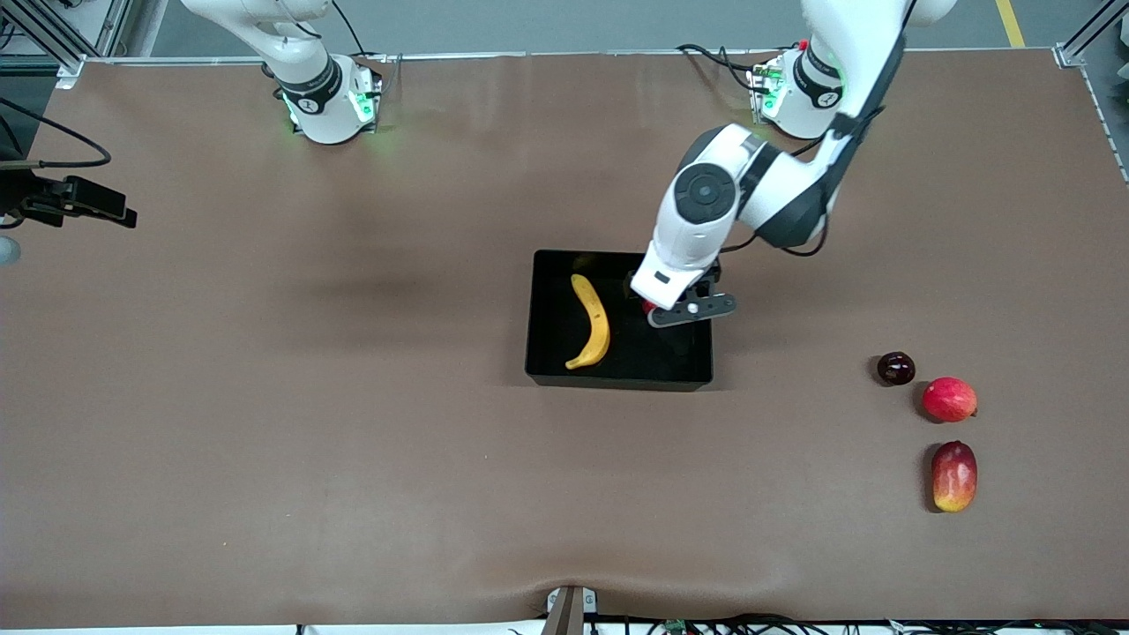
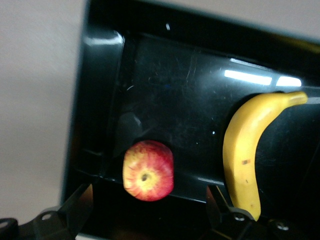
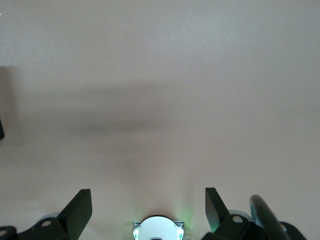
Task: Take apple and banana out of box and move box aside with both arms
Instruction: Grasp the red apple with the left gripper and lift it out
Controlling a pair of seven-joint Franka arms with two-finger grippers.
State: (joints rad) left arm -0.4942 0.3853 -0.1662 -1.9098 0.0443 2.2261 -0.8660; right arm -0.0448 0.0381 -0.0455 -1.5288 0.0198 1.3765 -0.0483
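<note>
While the left gripper [image 1: 663,309] hangs spread wide over the box [image 1: 542,353], its fingers [image 2: 70,212] straddle the apple [image 2: 148,170] just below, apparently lining up a grasp. That apple sits toward the left arm's end of the box, and the banana [image 1: 592,320] lies beside it toward the right arm's end. High over bare table [image 3: 160,75], the right gripper [image 3: 148,207] waits, likewise released.

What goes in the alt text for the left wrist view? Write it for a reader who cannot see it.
The open left gripper hangs over the glossy black box, its fingers either side of a small red-yellow apple lying in the box. A yellow banana lies in the box beside the apple, apart from it, with brown table showing along the box's edge.
</note>
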